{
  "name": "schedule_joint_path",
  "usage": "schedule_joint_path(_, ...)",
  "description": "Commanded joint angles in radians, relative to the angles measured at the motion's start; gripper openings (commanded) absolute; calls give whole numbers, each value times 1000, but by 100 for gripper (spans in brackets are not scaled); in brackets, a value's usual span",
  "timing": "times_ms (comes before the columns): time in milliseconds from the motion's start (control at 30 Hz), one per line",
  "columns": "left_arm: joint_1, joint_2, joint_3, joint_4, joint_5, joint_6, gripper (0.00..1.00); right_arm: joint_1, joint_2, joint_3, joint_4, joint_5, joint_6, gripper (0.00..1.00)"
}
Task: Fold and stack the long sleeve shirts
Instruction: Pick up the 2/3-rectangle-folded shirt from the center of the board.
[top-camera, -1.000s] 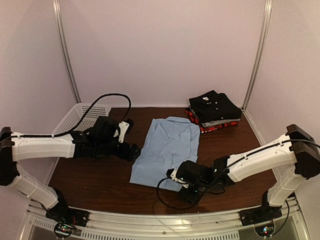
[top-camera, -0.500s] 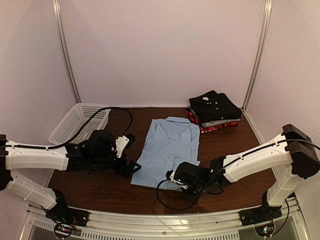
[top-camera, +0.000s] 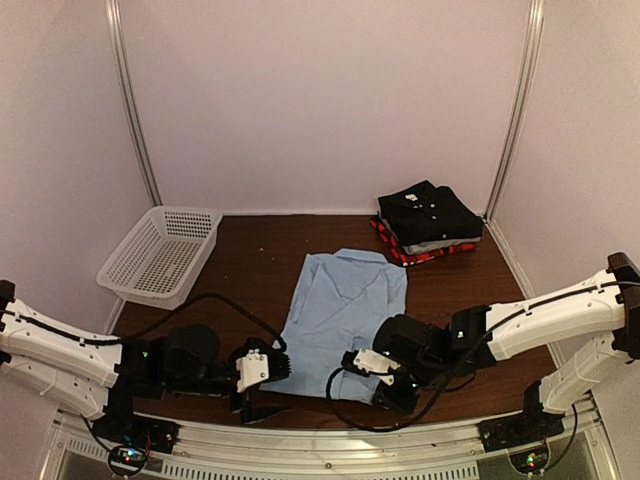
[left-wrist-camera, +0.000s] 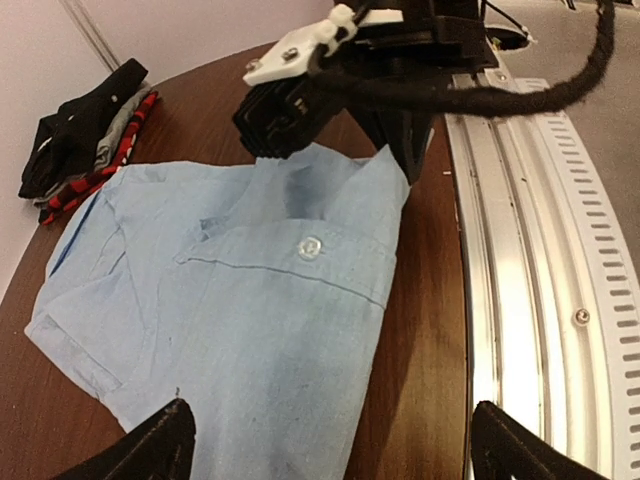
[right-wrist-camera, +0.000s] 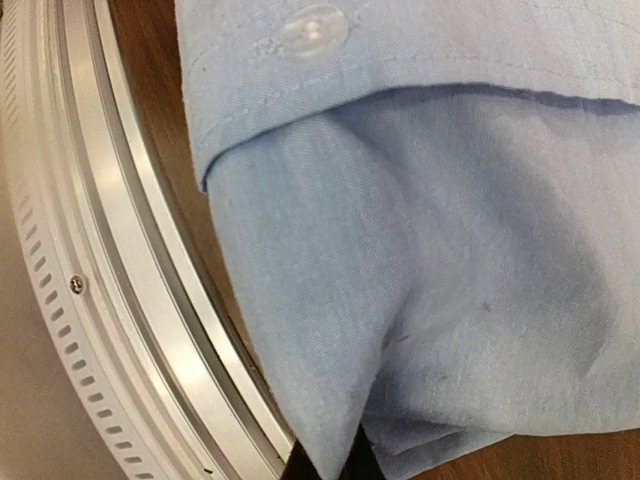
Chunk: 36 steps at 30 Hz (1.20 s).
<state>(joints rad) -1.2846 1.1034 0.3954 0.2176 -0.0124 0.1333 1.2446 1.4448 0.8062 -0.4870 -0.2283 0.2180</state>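
Note:
The light blue collared shirt (top-camera: 345, 305) lies partly folded in the middle of the table. My right gripper (top-camera: 360, 374) is shut on its near hem corner, and the cloth (right-wrist-camera: 430, 250) bunches up from between the pinched tips (right-wrist-camera: 335, 466). My left gripper (top-camera: 267, 388) sits low by the shirt's near left corner, wide open and holding nothing (left-wrist-camera: 330, 450); one finger (left-wrist-camera: 150, 450) is over the blue cloth (left-wrist-camera: 230, 300), the other over the rail. Black, grey and red-plaid folded shirts (top-camera: 430, 222) are stacked at the back right.
A white mesh basket (top-camera: 160, 252) stands at the back left. The metal rail (top-camera: 330, 440) runs along the near table edge, right under both grippers (left-wrist-camera: 530, 250). Tent walls and poles close in the sides and back.
My left arm swung from the shirt's left side down to its near left corner. The right gripper shut on the near hem and the shirt's near edge shifted.

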Motion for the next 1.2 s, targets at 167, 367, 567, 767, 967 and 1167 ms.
schedule_joint_path(167,-75,113,11,79,-103,268,98,-12,-66,-18,-24,-214,9,0)
schedule_joint_path(367,-86,186,28,48,-143,313,98,-32,-121,-26,-43,-272,15,0)
schedule_joint_path(567,-87,211,8,125,-292,366,90,-37,-141,-33,-55,-308,10,0)
schedule_joint_path(767,-88,256,4,166,-348,385,60,-43,-143,-37,-54,-326,4,0)
schedule_joint_path(967,-88,240,63,36,-275,300,30,-52,-170,-33,-68,-240,30,0)
schedule_joint_path(1167,-87,173,124,-85,-126,147,0,-53,-227,-36,-73,-127,73,18)
